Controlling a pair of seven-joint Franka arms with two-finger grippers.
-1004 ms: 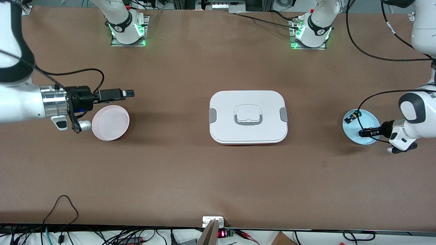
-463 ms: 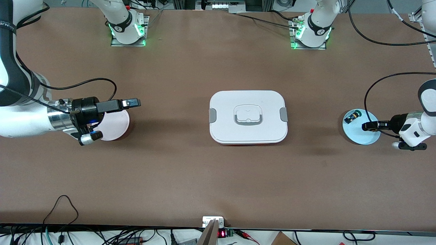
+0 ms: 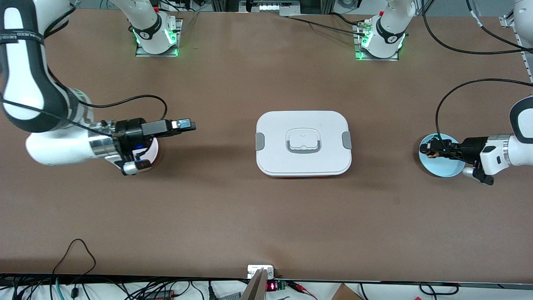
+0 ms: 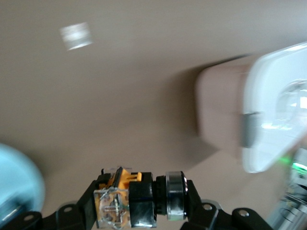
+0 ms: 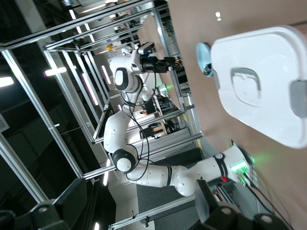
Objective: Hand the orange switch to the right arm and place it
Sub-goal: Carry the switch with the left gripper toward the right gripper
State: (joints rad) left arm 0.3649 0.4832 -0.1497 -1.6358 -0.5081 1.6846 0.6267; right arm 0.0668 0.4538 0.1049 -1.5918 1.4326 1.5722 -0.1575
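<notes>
While held over the round light-blue plate (image 3: 442, 166), the small orange-capped push-button switch (image 4: 128, 199) is clamped in the left gripper (image 3: 433, 148). The right gripper (image 3: 188, 124) is kept above the table just past the pink plate (image 3: 154, 146); its fingers are fully open.

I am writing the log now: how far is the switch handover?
Done: the left hand is shut on the orange switch, over the blue plate. In hand: carrying it away. Left: the right hand, open and level between the pink plate and the box, must receive and place it.
</notes>
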